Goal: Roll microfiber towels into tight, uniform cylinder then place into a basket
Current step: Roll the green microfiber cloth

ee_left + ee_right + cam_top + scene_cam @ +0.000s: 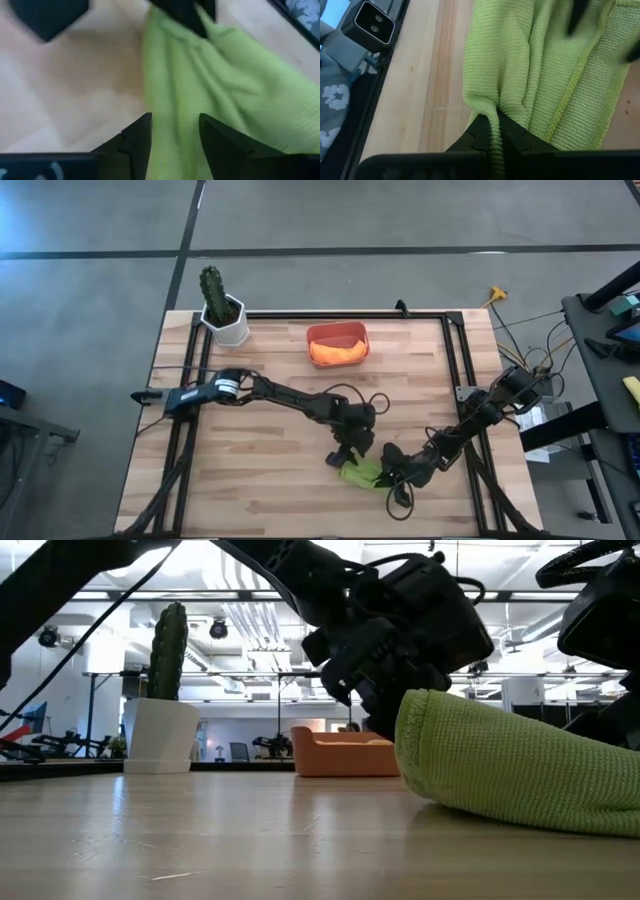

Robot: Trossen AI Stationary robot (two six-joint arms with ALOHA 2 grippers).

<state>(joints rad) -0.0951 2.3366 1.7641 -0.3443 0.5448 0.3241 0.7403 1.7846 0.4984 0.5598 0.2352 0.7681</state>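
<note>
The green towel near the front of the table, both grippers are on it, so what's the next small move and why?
Probably close the left gripper fully on the lime green towel. Its fingers straddle the cloth's edge with a gap, while the right gripper already pinches a fold at the other end. The roll needs both ends held to reach the basket, where the orange towel lies.

Left arm stretched out from its base at my left edge, elbow bent, wrist angled down near bench centre-front. Left claw is low over the bench, fingers parted with green cloth between them. Right arm comes in from the right edge, folded low. Right claw sits just beside the left one, jaws pinched tight on a fold of cloth.
</note>
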